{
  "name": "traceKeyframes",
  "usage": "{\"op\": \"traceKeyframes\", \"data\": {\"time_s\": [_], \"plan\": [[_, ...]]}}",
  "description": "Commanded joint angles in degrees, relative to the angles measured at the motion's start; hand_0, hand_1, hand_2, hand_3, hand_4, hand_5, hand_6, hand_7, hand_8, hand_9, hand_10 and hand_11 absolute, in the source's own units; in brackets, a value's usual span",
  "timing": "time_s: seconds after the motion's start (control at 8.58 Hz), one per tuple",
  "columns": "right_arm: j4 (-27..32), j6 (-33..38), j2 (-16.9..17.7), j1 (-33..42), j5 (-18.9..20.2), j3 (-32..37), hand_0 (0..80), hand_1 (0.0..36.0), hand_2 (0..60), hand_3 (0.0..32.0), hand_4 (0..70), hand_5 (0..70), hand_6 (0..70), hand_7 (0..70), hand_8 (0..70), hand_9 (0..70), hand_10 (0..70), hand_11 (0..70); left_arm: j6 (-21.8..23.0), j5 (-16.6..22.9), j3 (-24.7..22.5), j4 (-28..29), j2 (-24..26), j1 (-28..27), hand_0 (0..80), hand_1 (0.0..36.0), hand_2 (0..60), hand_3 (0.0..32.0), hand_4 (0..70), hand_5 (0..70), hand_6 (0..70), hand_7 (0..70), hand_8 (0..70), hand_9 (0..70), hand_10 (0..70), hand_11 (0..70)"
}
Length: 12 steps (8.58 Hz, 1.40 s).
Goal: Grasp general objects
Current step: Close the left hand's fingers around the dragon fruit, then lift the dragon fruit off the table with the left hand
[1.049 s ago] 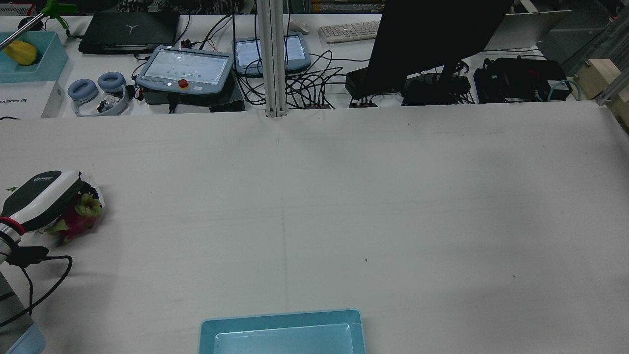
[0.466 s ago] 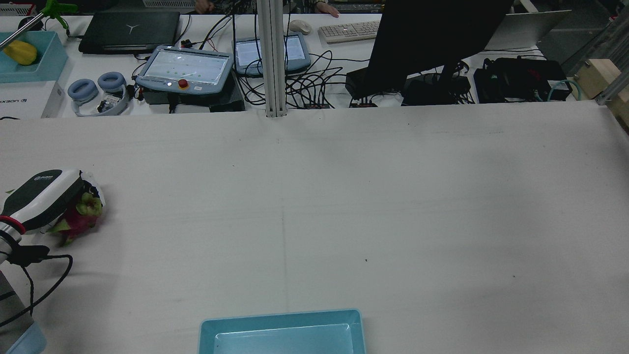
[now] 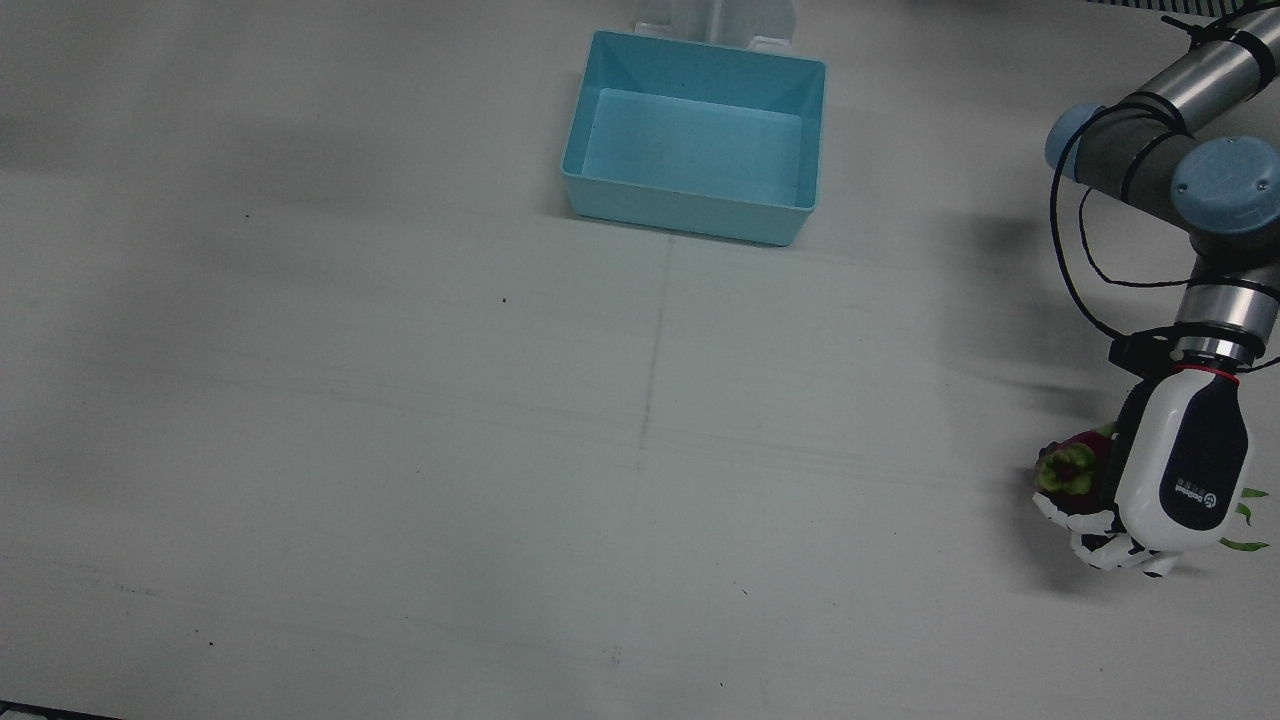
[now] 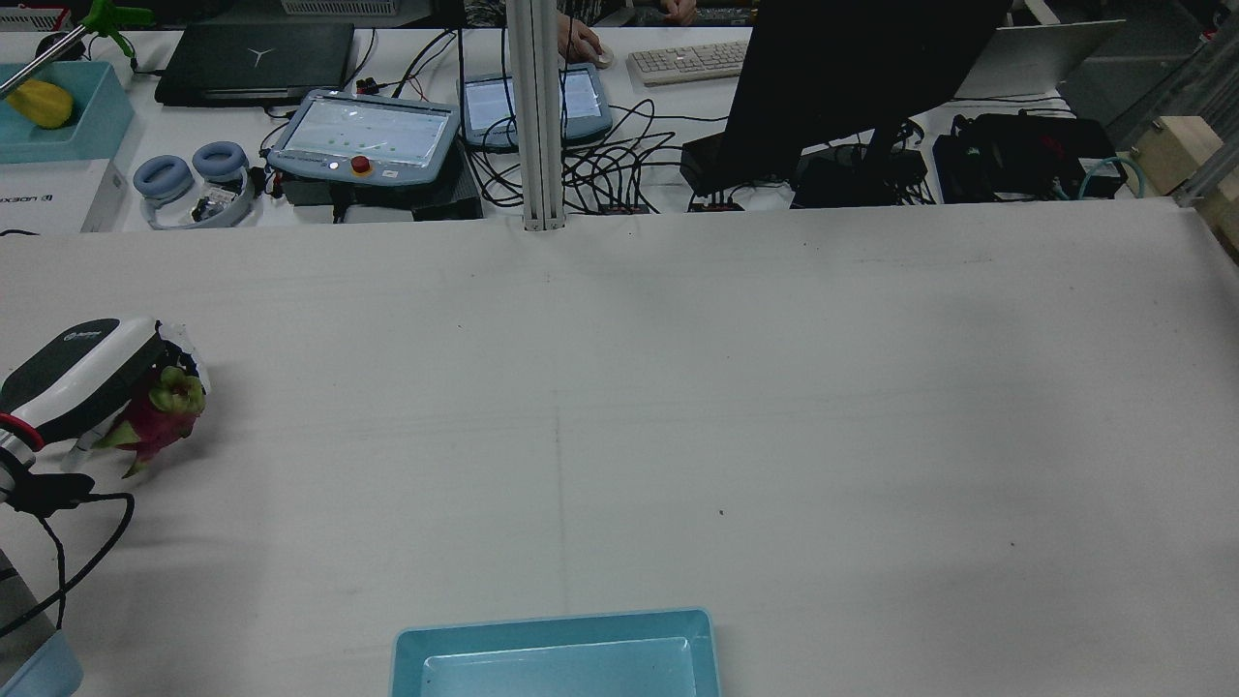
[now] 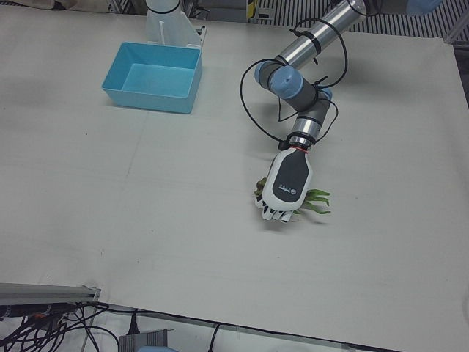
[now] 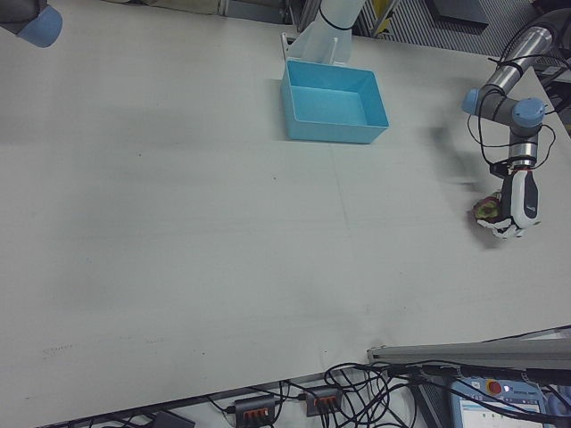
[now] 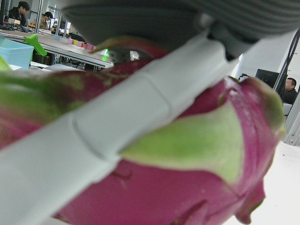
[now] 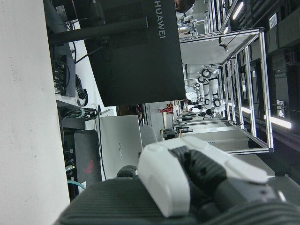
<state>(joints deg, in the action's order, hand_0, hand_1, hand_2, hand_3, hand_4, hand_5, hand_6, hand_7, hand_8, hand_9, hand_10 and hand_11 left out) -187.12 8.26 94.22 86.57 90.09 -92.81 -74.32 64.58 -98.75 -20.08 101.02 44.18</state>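
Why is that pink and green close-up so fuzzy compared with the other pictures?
In the left hand view the dragon fruit sits too near the lens, so it blurs; the front view shows it sharply under the left hand, with soft shadows on the table.

tabletop (image 3: 400,450) looks like matt white cloth, faintly creased; the blue bin (image 3: 694,140) is smooth plastic with a slight sheen. robot hand (image 3: 1180,470) has a glossy white-and-black plastic shell; dragon fruit (image 7: 197,159) skin looks waxy.

Left robot hand (image 6: 516,207) around dragon fruit (image 6: 487,208), blue bin (image 6: 335,104) well apart
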Motion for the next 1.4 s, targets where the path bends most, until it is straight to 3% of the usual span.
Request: {"op": "traceKeyframes", "data": {"time_s": [0.0, 0.35, 0.7, 1.05, 1.28], "plan": [[0.0, 0.0, 0.0, 0.0, 0.0, 0.0, 0.0, 0.0, 0.0, 0.0, 0.0, 0.0, 0.0, 0.0, 0.0, 0.0, 0.0, 0.0, 3.2, 0.6, -4.5, -2.7, -0.2, 0.5, 80.0, 36.0, 60.0, 0.0, 70.0, 70.0, 70.0, 70.0, 70.0, 70.0, 70.0, 70.0], [0.0, 0.0, 0.0, 0.0, 0.0, 0.0, 0.0, 0.0, 0.0, 0.0, 0.0, 0.0, 0.0, 0.0, 0.0, 0.0, 0.0, 0.0, 4.5, 7.7, -7.7, -2.4, -0.2, 4.3, 80.0, 36.0, 60.0, 0.0, 70.0, 70.0, 70.0, 70.0, 70.0, 70.0, 70.0, 70.0], [0.0, 0.0, 0.0, 0.0, 0.0, 0.0, 0.0, 0.0, 0.0, 0.0, 0.0, 0.0, 0.0, 0.0, 0.0, 0.0, 0.0, 0.0, 4.6, 22.1, -9.4, 2.0, 0.0, 15.3, 80.0, 36.0, 60.0, 0.0, 70.0, 70.0, 70.0, 70.0, 70.0, 70.0, 70.0, 70.0], [0.0, 0.0, 0.0, 0.0, 0.0, 0.0, 0.0, 0.0, 0.0, 0.0, 0.0, 0.0, 0.0, 0.0, 0.0, 0.0, 0.0, 0.0, 12.2, 33.0, -10.0, 9.3, -0.3, 22.2, 80.0, 36.0, 60.0, 0.0, 70.0, 70.0, 70.0, 70.0, 70.0, 70.0, 70.0, 70.0], [0.0, 0.0, 0.0, 0.0, 0.0, 0.0, 0.0, 0.0, 0.0, 0.0, 0.0, 0.0, 0.0, 0.0, 0.0, 0.0, 0.0, 0.0, 14.4, 38.2, -10.8, 11.2, -0.4, 23.4, 80.0, 36.0, 60.0, 0.0, 70.0, 70.0, 70.0, 70.0, 70.0, 70.0, 70.0, 70.0]]}}
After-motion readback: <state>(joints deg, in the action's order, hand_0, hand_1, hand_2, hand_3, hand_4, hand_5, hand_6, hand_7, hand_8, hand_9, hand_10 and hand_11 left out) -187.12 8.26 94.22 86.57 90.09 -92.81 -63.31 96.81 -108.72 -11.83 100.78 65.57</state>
